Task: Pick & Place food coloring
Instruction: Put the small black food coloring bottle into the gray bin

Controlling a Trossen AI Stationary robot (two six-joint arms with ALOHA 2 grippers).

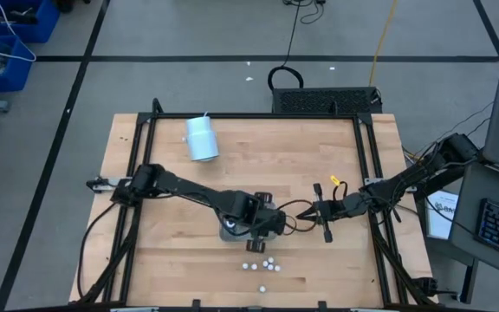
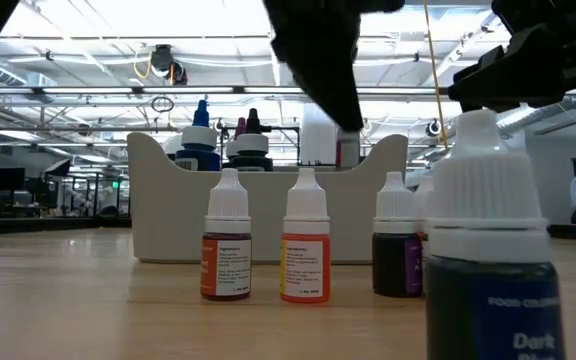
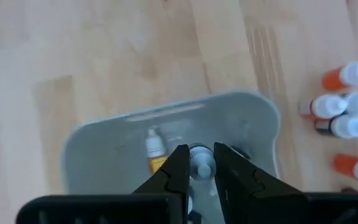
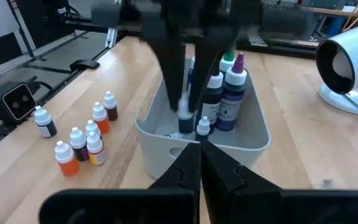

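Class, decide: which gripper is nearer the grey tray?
Left. The left gripper reaches down into the grey tray, holding a small bottle; the right gripper waits beside it.

Both arms are dark, jointed and slim, with black cables trailing off toward the desk's [image 1: 145,260] side edges. The right hand [image 1: 319,211] has a small yellow tag (lettering unreadable); the left hand [image 3: 199,163] has tapered black fingers.
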